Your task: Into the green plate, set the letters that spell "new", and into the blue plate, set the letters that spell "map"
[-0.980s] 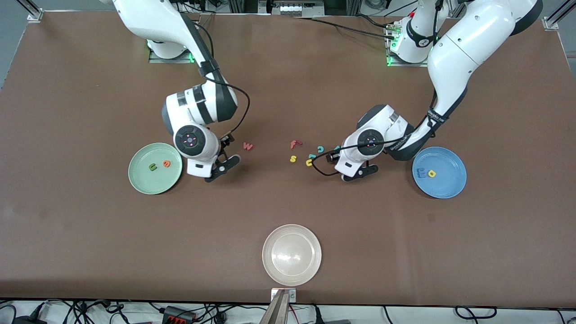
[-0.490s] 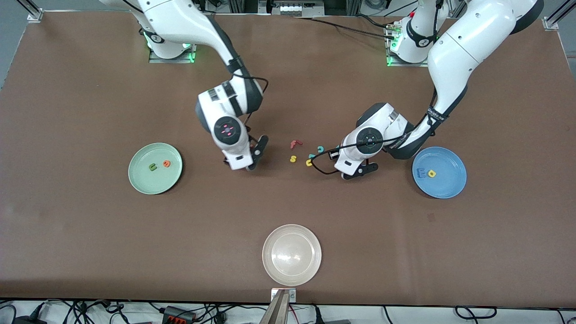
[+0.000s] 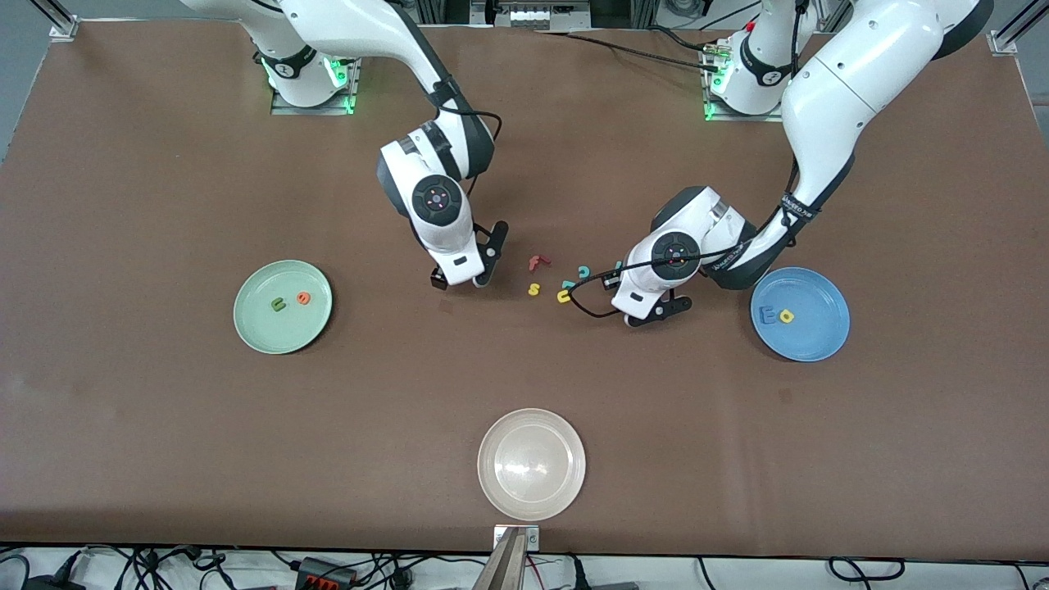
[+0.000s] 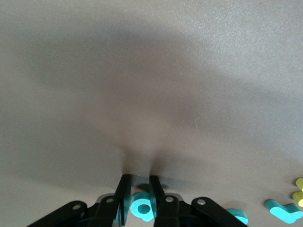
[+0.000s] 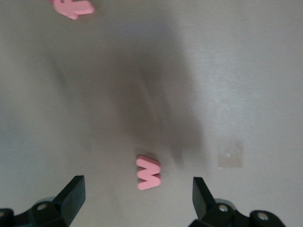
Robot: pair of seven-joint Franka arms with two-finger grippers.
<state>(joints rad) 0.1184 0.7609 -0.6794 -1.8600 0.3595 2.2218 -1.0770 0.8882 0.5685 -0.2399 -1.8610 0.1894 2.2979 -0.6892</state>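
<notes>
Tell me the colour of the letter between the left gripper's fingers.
Teal; the letter shows best in the left wrist view.

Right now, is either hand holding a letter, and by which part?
The left hand pinches the teal p across its round loop. The right hand is open over the pink w.

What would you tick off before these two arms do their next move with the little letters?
1. Left gripper shut on the teal p: ok.
2. Blue plate has room beside the blue m and yellow a: ok.
3. Right gripper open, with the pink w between its fingers: ok.
4. Pink w lifted off the table: not ok.
5. Green plate holds the olive n and orange e, with room left: ok.
</notes>
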